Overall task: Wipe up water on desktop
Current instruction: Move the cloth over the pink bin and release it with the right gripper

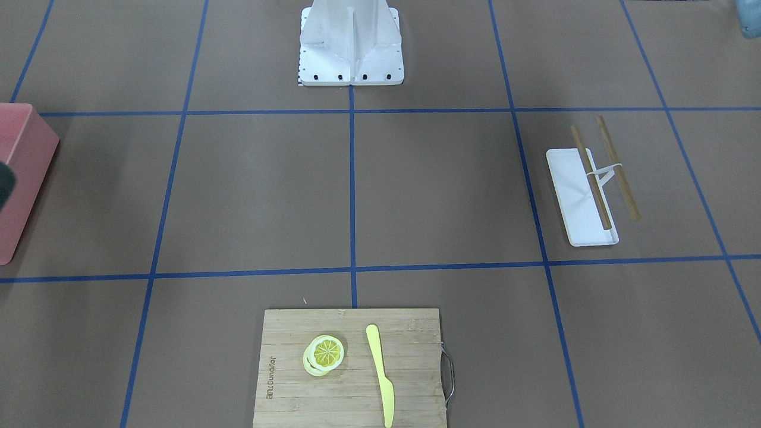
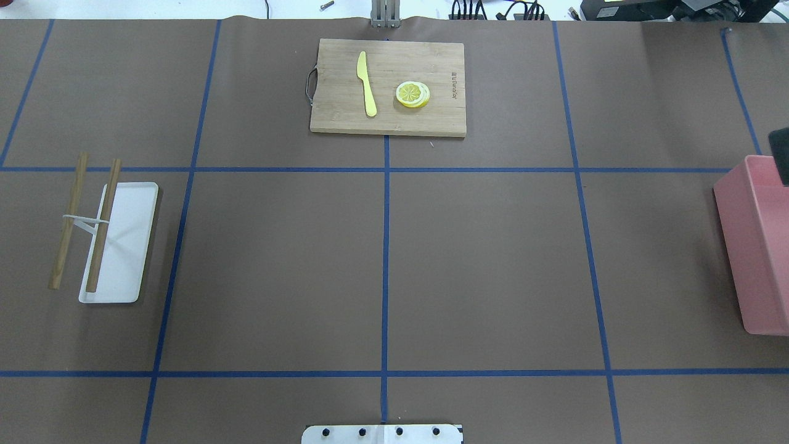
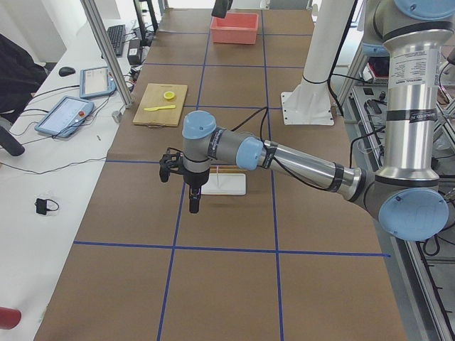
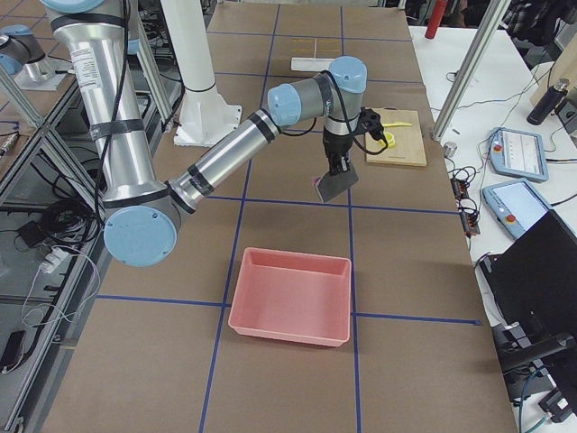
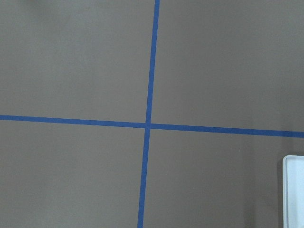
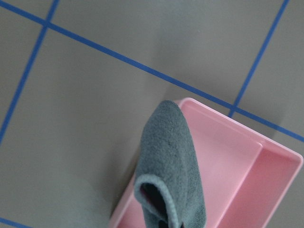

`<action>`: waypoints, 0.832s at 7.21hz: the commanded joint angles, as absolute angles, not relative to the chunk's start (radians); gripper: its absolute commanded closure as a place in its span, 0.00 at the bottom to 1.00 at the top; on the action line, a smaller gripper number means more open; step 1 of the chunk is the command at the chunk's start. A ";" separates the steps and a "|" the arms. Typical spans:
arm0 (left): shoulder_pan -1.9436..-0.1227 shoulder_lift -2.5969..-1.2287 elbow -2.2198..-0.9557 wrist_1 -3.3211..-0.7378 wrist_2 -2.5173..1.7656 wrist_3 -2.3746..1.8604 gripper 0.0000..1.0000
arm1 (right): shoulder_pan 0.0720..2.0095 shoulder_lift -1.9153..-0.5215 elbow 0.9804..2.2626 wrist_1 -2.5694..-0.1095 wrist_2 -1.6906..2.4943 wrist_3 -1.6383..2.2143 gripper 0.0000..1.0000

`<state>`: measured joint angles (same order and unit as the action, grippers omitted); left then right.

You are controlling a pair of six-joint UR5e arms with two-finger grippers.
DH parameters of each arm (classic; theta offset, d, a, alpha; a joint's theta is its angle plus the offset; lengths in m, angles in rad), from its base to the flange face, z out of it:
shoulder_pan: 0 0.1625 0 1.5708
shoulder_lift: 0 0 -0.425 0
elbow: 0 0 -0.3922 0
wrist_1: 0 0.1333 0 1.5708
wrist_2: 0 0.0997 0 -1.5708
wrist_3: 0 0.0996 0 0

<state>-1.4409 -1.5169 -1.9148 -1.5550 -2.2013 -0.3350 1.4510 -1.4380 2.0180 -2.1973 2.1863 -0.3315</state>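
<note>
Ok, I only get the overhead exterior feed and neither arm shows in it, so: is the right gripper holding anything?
Observer: Yes, the right gripper holds a grey cloth that hangs from it.
Operator: Is it touching the pink bin?
Observer: No; the exterior right view shows it up above the desktop, apart from the pink bin.
Operator: And the left gripper?
Observer: The left gripper points down above the desktop near the white tray; open or shut, I cannot tell.

Desktop (image 2: 493,265), you are seeing it lying flat, matte brown, thin blue tape lines dividing it into big rectangles, grey fleece cloth (image 6: 171,156), you are seeing it hanging folded in the air, overlapping a pink bin (image 6: 228,161) at its corner.
</note>
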 commanded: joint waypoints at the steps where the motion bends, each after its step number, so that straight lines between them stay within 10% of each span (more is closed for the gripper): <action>1: -1.450 -1.459 -1.905 -1.552 -2.212 -0.200 0.02 | 1.496 -1.520 1.939 -2.210 2.181 -0.426 1.00; 3: -1.500 -1.415 -1.850 -1.563 -2.214 -0.048 0.02 | 1.496 -1.531 1.872 -2.150 2.190 -0.419 1.00; 4: -1.506 -1.408 -1.844 -1.563 -2.214 -0.023 0.02 | 1.496 -1.539 1.817 -2.066 2.194 -0.419 0.02; 6: -1.512 -1.402 -1.830 -1.563 -2.210 -0.020 0.02 | 1.500 -1.569 1.734 -1.932 2.198 -0.417 0.00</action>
<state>-1.5067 -1.4060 -1.8403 -1.5629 -2.2122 -0.0297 1.4970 -1.5578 1.7904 -2.0220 2.1940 -0.4186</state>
